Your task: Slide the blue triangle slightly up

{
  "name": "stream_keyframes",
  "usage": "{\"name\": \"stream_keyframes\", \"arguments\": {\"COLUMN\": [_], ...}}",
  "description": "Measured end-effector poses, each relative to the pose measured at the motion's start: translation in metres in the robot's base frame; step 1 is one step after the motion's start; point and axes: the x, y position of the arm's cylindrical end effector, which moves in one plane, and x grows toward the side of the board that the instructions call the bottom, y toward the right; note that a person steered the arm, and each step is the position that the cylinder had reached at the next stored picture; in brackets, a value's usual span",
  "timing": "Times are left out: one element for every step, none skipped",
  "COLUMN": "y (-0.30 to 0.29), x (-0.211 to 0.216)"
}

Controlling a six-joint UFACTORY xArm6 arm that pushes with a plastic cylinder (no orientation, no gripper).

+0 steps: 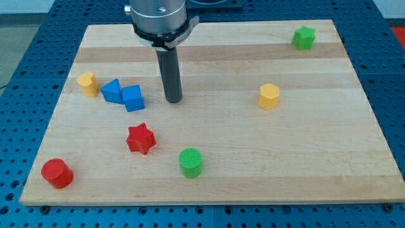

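Note:
The blue triangle (111, 91) lies on the wooden board (228, 126) at the view's left. It touches a blue cube (133, 98) on its right. My tip (174, 99) rests on the board to the right of the blue cube, a short gap away from it. It touches no block.
A yellow block (88, 83) sits just left of the blue triangle. A red star (140, 139), a red cylinder (57, 173) and a green cylinder (190, 163) lie toward the view's bottom. A yellow hexagonal block (269, 96) is at the right, a green star (304, 38) at the top right.

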Motion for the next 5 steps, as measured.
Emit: {"name": "stream_keyframes", "arguments": {"y": [-0.013,-0.037,-0.091,-0.139,-0.171], "x": [-0.047,-0.086,-0.09,-0.09,-0.09]}}
